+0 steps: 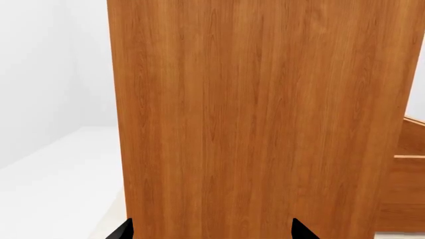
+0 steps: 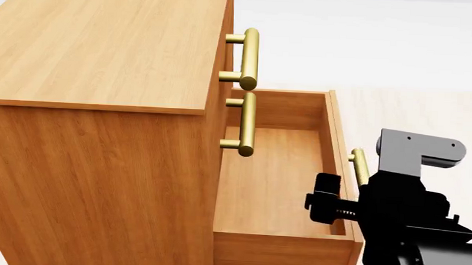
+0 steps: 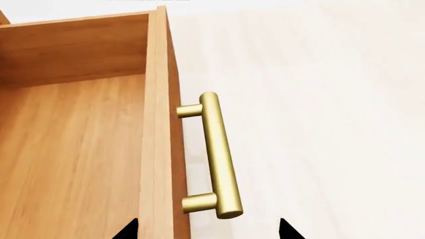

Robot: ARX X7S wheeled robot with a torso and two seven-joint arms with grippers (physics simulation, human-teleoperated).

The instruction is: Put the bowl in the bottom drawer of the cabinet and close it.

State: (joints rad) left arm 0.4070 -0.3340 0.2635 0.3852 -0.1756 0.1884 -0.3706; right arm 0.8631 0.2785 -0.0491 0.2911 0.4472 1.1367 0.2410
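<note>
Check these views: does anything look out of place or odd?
Nothing is damaged or spilled. The bottom drawer of the cabinet stands pulled out and empty; no bowl shows in any view. The right end effector hovers open over its brass handle.

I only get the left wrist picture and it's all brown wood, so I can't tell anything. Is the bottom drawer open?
Observer: Yes. The head view shows the bottom drawer pulled out from the cabinet.
Operator: Is the bowl inside it?
Observer: No. The drawer's wooden floor is bare, and no bowl shows in any view.
Operator: Where's my other gripper?
Observer: The right gripper is open beside the drawer's brass handle, holding nothing.
</note>
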